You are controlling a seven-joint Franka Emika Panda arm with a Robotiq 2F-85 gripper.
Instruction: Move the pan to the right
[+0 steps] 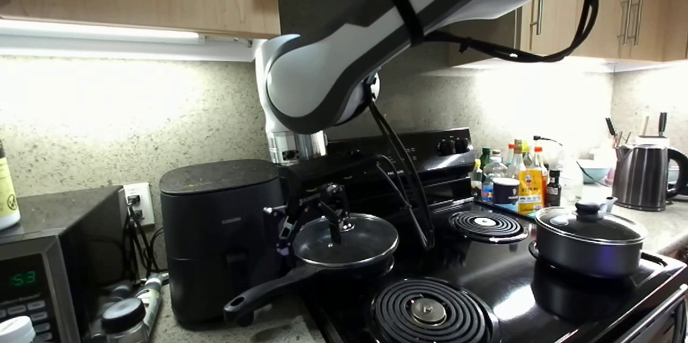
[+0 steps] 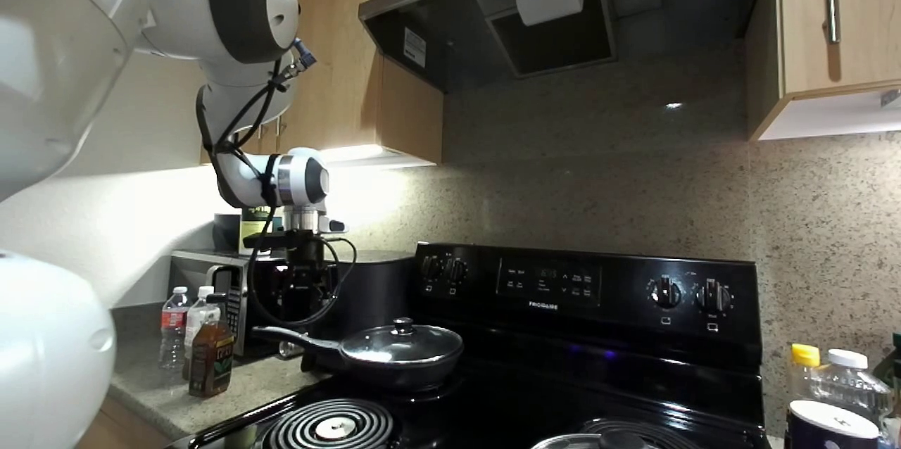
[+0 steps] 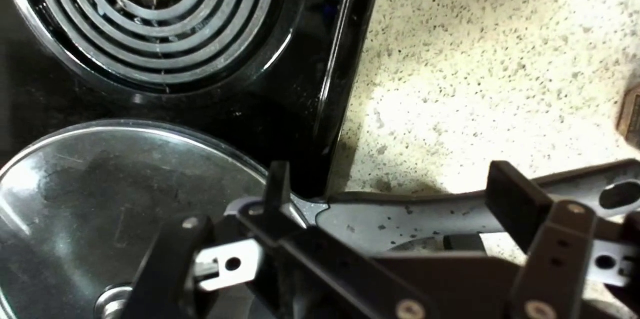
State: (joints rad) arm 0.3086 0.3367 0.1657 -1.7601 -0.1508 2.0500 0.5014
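Both fingers of my Robotiq gripper stand wide apart in the wrist view, with nothing held between them. Beneath them runs the long handle, leading right from the glass lid and out over the speckled countertop. Its long axis lies roughly along the line joining my fingertips, not across it: one finger stands over the lid's right rim, the other over the handle's outer half. I judge that the wrist must turn crosswise to the handle before any closing, or I would only pinch along it.

In an exterior view, the frying pan sits at the far left of the Frigidaire stove, lid on, its handle reaching left below me. My fingers are lost in dark there, so I cannot tell whether they touch it.

In an exterior view, the Cosori air fryer stands on the handle's far side, near my fingers; a turning finger could knock it. Right of the frying pan lies the far-right coil burner, my guess at the goal, with the lidded pot nearer.
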